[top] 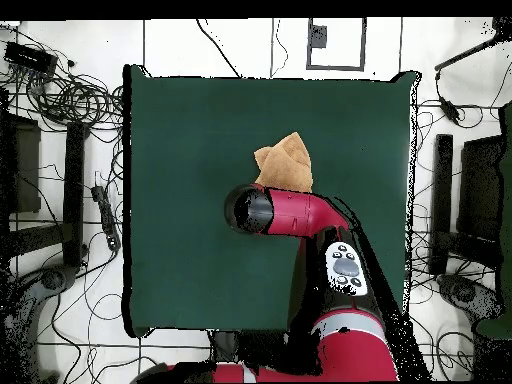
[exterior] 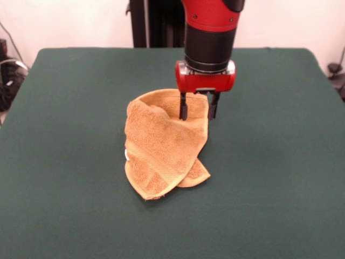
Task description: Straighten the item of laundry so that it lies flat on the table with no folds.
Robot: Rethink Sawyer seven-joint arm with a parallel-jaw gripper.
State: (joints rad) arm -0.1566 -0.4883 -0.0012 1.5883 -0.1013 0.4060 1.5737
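Note:
The orange-tan towel (exterior: 161,148) lies crumpled and folded over itself near the middle of the dark green table (exterior: 64,135). Its far edge curls up in an arch. A bit of white tag (exterior: 126,156) peeks out at its left side. My gripper (exterior: 198,114) hangs straight down over the towel's far right edge. Its two dark fingers (exterior: 183,108) stand apart, one against the raised cloth and one at the towel's right rim. In the overhead view the towel (top: 285,163) shows just beyond my arm's wrist (top: 252,210), which hides the gripper.
The table (top: 180,130) is much bigger than the towel, with green cloth on all sides of it. Cables and equipment (top: 60,100) lie on the floor beyond the table's edges. My arm (top: 340,265) reaches in over the table's far side.

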